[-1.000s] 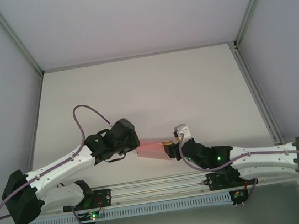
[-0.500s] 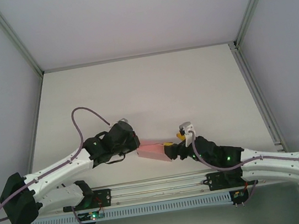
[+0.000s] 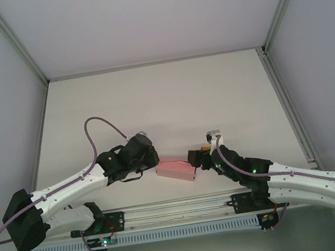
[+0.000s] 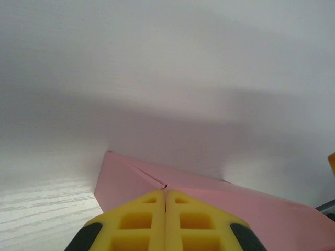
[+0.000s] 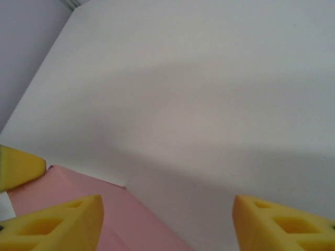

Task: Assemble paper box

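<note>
Paper box (image 3: 177,169) lies at 6 o'clock on the counter (image 3: 151,96), left claw (image 3: 152,159) pinched shut on its 9 o'clock end, right claw (image 3: 197,157) spread wide at its 3 o'clock end.

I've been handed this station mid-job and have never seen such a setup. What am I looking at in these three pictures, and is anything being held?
These are two robot arms bolted at the near edge of a white table. Each ends in a two-finger gripper with yellow pads. The wide picture comes from a fixed camera above and behind them, with the left arm on the left. The other two come from cameras on the wrists, looking out past each arm's own fingers. On the table lies a pink paper box, between the two arms. The left gripper is shut at the box's left end; I cannot tell whether card is pinched between its pads. The right gripper is open at the other end, holding nothing.
</note>
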